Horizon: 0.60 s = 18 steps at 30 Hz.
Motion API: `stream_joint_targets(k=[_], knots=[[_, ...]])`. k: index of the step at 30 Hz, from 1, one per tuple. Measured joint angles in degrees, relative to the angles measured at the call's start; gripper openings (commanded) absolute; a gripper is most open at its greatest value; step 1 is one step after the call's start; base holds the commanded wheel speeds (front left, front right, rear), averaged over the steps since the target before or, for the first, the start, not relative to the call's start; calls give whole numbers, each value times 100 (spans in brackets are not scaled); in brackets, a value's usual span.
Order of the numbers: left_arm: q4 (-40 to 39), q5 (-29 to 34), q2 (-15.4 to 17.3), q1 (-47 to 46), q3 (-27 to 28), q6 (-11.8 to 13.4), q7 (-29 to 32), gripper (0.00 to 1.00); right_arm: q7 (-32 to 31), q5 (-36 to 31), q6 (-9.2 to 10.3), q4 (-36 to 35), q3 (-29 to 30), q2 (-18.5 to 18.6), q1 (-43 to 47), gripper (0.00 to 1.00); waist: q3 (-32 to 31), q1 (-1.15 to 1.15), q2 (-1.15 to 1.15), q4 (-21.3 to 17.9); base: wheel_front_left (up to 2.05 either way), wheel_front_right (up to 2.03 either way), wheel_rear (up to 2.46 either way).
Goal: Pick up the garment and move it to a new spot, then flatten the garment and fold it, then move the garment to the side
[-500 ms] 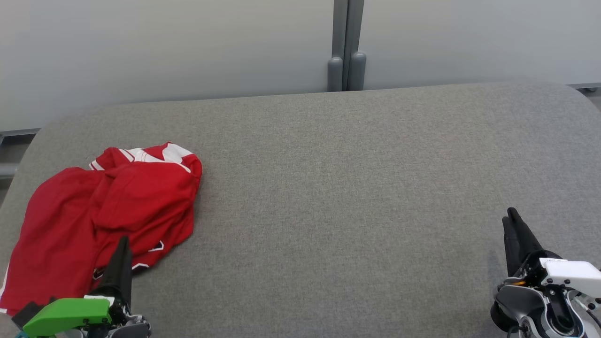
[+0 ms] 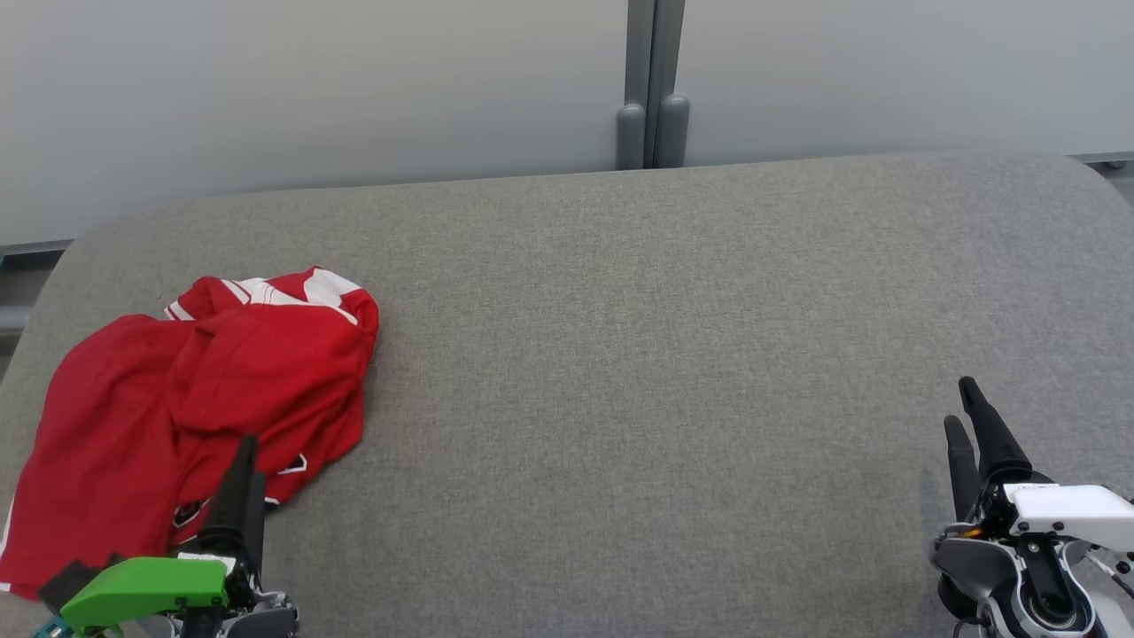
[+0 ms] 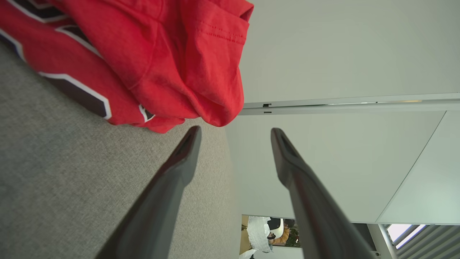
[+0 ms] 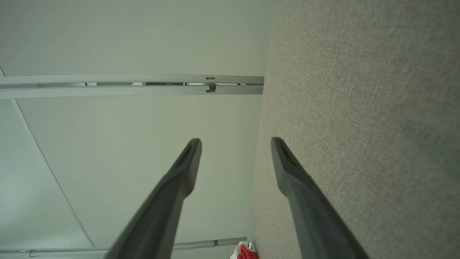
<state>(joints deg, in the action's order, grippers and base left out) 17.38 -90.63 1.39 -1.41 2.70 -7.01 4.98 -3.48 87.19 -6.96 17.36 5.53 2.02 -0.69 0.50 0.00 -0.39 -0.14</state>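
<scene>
The garment [image 2: 195,399] is a red shirt with white and dark trim, lying crumpled at the left end of the grey table [image 2: 638,354]. My left gripper [image 2: 241,456] hovers at the garment's near edge, open and empty. In the left wrist view the red garment [image 3: 143,61] lies just beyond the open left gripper [image 3: 235,132], not touching either finger. My right gripper [image 2: 964,400] stands open and empty at the table's lower right, far from the cloth. In the right wrist view the right gripper [image 4: 235,142] is spread wide, and a small bit of the garment [image 4: 246,251] shows far off.
A pale wall with a grey post [image 2: 654,89] runs behind the table's rounded far edge. The grey felt surface stretches bare between the garment and my right gripper.
My left gripper has shifted slightly to the right and forward at the garment's edge. My right gripper has opened wider and its fingers now show apart. The garment lies unchanged.
</scene>
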Motion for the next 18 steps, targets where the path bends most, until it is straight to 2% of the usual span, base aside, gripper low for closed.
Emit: stream_joint_targets(k=[10, 18], knots=[[-49, 615, 174, -2, -283, 0, -302, 100, 201, -1004, 12, -102, -290, 235, 0, 100, -6, 0, 0, -18, 0, 0, 0], [-12, 1125, 338, -3, -482, 0, -465, 100, 321, -1801, 160, -281, -485, 364, -3, 100, -23, 0, 0, -30, 0, 0, 0]])
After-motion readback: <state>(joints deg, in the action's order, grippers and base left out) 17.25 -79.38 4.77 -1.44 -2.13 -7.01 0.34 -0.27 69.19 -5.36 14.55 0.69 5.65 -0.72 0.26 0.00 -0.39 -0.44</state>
